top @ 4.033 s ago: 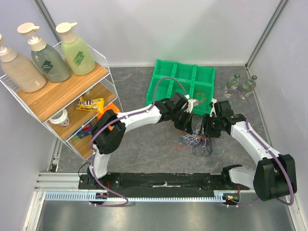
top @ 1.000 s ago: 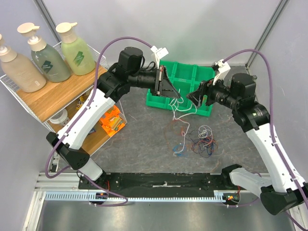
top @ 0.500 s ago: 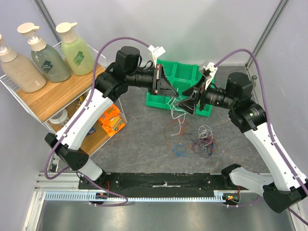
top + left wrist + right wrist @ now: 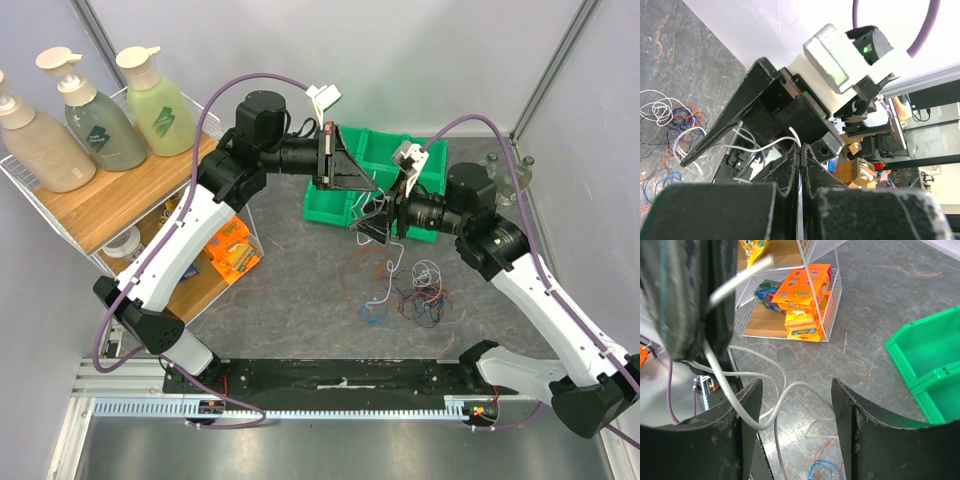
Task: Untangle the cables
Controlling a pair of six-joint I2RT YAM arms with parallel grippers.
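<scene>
The white cable (image 4: 792,385) held up for a second grip
The left claw (image 4: 372,188) is pinched tight on it, high above the table (image 4: 300,300); the right claw (image 4: 366,230) stands wide, the strand between its fingers, holding nothing. Best to pinch close and draw apart slowly. The other cables (image 4: 420,295) lie heaped below; where the white one joins them is hard to trace

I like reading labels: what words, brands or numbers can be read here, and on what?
Nothing reads clearly.
green pump bottles: dark logo on each label, no readable words.
orange boxes: print too blurred.
yellow packet: too blurred.
</scene>
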